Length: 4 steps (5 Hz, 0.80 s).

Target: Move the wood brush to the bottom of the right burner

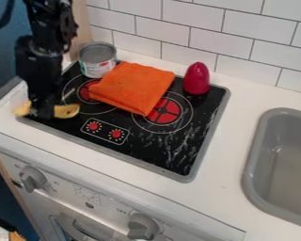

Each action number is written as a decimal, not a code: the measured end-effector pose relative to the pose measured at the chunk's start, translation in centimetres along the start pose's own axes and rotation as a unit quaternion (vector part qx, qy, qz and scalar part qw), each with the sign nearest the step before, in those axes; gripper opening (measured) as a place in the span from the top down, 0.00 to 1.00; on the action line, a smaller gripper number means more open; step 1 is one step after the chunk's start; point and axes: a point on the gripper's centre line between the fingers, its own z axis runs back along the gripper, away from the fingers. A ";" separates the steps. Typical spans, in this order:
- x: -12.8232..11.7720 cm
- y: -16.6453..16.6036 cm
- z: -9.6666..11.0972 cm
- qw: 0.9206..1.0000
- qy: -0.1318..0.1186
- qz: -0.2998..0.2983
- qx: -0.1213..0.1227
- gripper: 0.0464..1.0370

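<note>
The camera view showed the black arm (45, 28) coming in at the upper left and dropping nearly upright, its hand (45, 113) pointing down at the stove's front left corner. The yellowish wood brush (66, 111) lay crosswise there, an end on either side of the hand, well left of the right burner (165, 113). How far open the hand was, or whether it gripped the brush, I couldn't tell.

Soft, even light, gentle shading inside grey sink (256, 150)
</note>
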 end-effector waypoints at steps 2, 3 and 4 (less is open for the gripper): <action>-1.8 0.2 3.9 0.996 0.056 -0.056 -0.045 0.71; -6.1 0.9 6.4 0.982 0.080 -0.156 -0.077 0.71; -9.6 2.2 8.0 0.954 0.106 -0.263 -0.096 0.71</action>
